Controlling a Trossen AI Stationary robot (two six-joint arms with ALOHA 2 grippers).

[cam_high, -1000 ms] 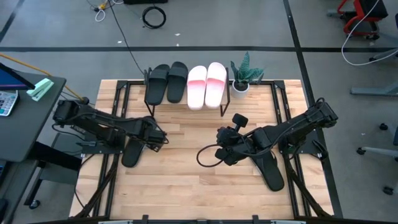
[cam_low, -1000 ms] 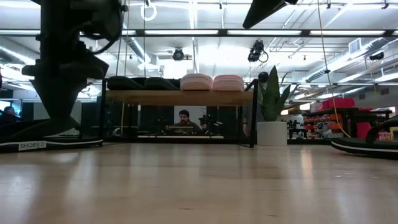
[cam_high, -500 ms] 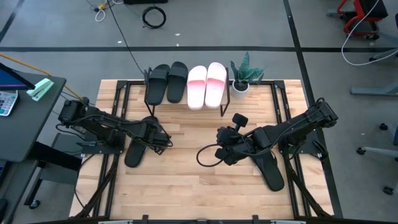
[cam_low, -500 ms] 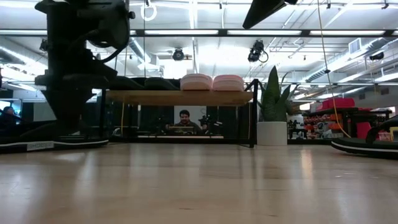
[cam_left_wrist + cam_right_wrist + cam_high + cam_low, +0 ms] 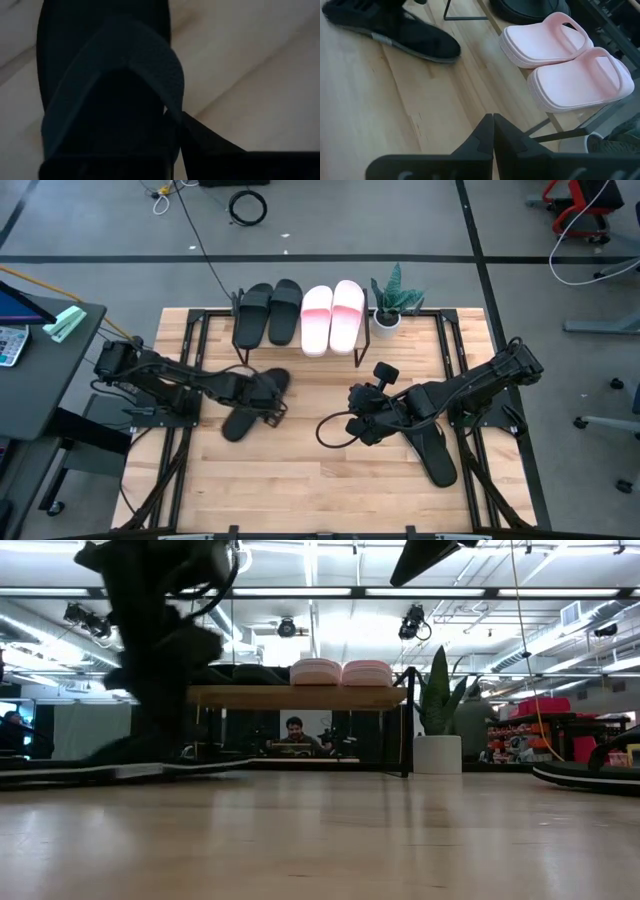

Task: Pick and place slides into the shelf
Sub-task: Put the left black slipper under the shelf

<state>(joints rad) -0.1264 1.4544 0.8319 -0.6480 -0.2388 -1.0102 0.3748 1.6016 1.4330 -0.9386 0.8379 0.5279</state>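
A flat black slide [image 5: 252, 404] is being held by the left end effector [image 5: 262, 393] at about nine o'clock from the counter's [image 5: 330, 470] centre, just below the shelf [image 5: 300, 340]. Its toe is pointing toward one o'clock and the sole is being kept low on the boards. How firmly the fingers are closed cannot be told — the left wrist view is being filled by the strap. The shelf top is already being occupied by two black slides [image 5: 268, 313] and two pink slides [image 5: 332, 316], so the space underneath is judged the likely place. The thin sole could be caught on a black shelf leg [image 5: 238, 345], or be twisted out of a shallow hold. The right end effector [image 5: 362, 420] is being kept pressed shut and empty at centre, its own flat black slide [image 5: 434, 452] lying at four o'clock.
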